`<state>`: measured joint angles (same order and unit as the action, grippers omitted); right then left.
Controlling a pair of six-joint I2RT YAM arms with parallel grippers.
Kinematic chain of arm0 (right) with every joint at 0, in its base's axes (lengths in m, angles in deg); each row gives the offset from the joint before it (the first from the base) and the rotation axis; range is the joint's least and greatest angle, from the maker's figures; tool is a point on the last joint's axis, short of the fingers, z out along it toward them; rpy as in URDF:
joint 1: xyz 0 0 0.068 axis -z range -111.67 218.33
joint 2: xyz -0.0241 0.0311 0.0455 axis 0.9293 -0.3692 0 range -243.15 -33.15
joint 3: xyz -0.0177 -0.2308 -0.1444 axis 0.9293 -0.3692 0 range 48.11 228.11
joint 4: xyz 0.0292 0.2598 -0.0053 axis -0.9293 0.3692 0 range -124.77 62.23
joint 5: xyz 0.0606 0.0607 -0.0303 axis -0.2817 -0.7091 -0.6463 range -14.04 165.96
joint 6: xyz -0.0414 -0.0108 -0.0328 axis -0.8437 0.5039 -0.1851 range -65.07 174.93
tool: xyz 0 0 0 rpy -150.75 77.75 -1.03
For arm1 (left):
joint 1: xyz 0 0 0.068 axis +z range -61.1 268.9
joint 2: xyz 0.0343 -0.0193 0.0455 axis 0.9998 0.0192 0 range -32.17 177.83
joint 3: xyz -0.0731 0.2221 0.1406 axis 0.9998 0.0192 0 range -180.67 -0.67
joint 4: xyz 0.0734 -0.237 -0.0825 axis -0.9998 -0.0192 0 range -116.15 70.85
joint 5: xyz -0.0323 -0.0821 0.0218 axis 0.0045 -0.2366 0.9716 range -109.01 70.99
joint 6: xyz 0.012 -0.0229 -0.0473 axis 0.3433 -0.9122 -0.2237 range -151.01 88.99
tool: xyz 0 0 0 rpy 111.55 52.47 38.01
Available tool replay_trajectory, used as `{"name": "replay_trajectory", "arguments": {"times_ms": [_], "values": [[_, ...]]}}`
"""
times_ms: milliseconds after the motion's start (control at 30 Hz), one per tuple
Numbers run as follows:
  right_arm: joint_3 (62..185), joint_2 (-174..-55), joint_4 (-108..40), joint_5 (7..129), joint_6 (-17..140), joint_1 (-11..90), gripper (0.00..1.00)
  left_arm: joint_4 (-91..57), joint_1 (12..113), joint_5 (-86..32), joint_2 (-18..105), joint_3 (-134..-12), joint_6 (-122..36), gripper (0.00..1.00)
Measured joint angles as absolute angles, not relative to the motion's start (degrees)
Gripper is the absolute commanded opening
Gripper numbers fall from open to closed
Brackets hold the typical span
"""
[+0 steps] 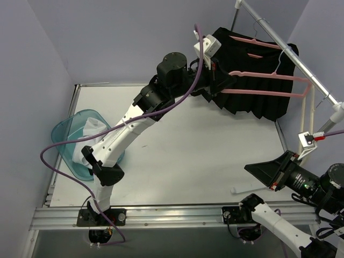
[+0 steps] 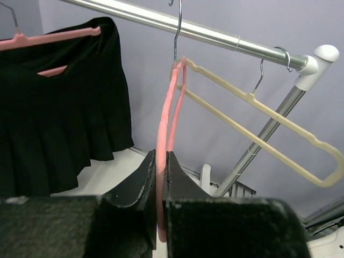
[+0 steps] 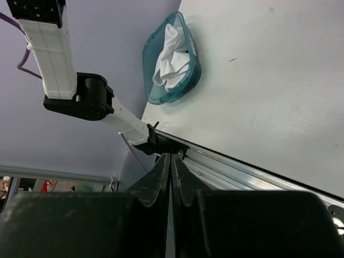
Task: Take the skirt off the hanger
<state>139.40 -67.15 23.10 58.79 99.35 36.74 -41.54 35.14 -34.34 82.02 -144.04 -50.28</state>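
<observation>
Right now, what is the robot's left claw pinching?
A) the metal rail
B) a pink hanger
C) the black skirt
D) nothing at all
B: in the left wrist view the left claw is closed on the thin edge of a pink hanger, while the black skirt hangs apart to one side.

Skirt (image 2: 59, 113) cut by left edge (left wrist view), hem visible
</observation>
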Motion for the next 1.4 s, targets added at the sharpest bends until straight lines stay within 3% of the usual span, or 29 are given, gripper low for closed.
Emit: {"name": "replay_trajectory", "arguments": {"times_ms": [500,600,633,767,967,1133,1400], "values": [[136.86,-66.93,23.29,59.55,100.14,36.80,0.00,-37.28,33.61,-34.34,87.11,-144.82,-50.04,0.05],[136.31,-66.88,23.27,59.75,100.14,36.83,0.00,-37.37,33.44,-34.69,87.44,-144.80,-49.86,0.21],[136.25,-66.88,23.25,59.88,100.14,36.85,0.00,-37.35,33.44,-35.00,87.44,-144.78,-49.75,0.40],[136.14,-66.66,23.12,60.14,100.38,37.13,0.00,-37.35,33.46,-35.76,86.30,-142.38,-48.42,0.68],[136.23,-66.45,23.42,60.78,101.23,37.22,0.00,-41.59,36.00,-37.75,83.98,-138.05,-40.46,0.75],[136.40,-66.53,23.64,61.00,101.45,37.22,0.00,-45.96,43.04,-37.42,83.79,-139.12,-31.30,0.89],[135.50,-69.48,21.96,60.82,102.04,37.31,0.00,-33.68,53.33,-38.41,85.38,-135.23,-24.05,0.94]]}}
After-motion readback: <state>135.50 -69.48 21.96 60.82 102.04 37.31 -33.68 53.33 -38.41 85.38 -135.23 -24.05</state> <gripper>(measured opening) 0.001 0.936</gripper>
